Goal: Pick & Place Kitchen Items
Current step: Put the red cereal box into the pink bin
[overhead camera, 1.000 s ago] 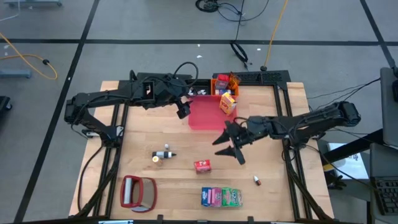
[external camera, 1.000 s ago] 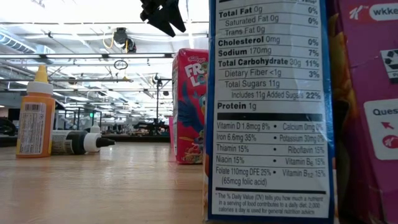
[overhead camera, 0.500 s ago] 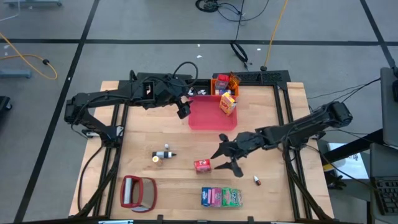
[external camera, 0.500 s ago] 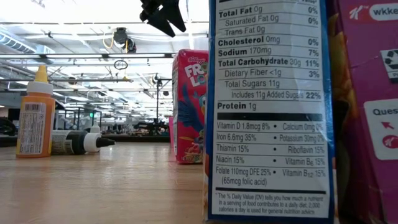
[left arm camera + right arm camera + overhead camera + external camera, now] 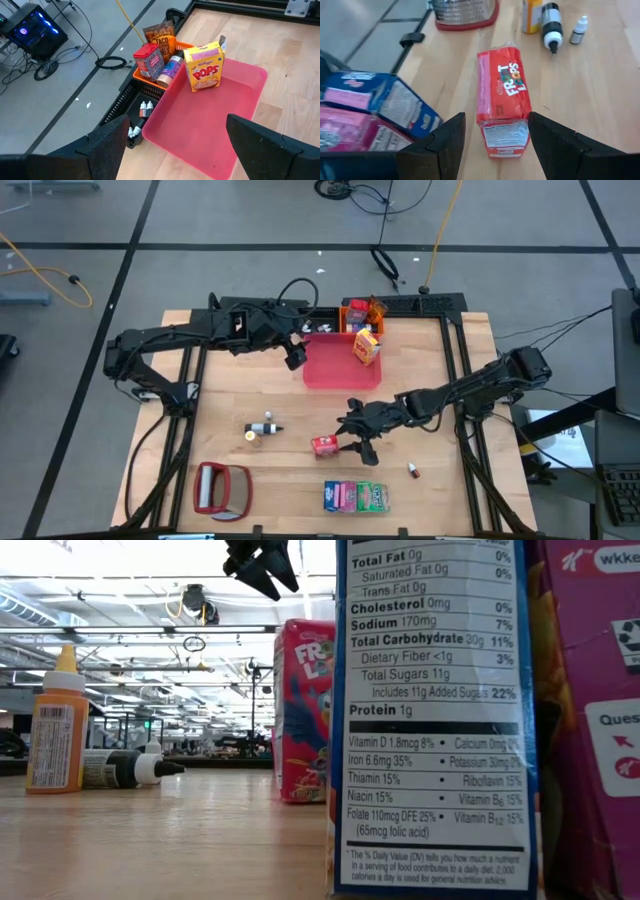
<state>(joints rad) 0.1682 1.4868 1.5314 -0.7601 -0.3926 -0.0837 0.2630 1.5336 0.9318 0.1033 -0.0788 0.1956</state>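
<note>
My right gripper (image 5: 352, 438) (image 5: 496, 150) is open just right of the red Froot Loops carton (image 5: 325, 445) (image 5: 502, 100). Its fingers stand on either side of the carton's near end, apart from it. The carton stands on the table (image 5: 305, 710). My left gripper (image 5: 293, 358) (image 5: 177, 150) hangs open above the left edge of the square red tray (image 5: 335, 370) (image 5: 215, 130). A yellow Pops carton (image 5: 366, 347) (image 5: 205, 67) stands in that tray. Pink, green and blue packets (image 5: 355, 496) lie near the table's near edge.
An orange basket (image 5: 150, 75) behind the tray holds a small red container (image 5: 149, 59), a purple jar (image 5: 170, 72) and a taco packet (image 5: 160, 35). Small bottles (image 5: 262, 428) lie left of the red carton. A red-framed silvery grater (image 5: 222, 488) lies near left.
My right gripper has travelled from beside the red tray toward the table's near-left, down to the red Froot Loops carton, staying open. The carton has kept its place.
</note>
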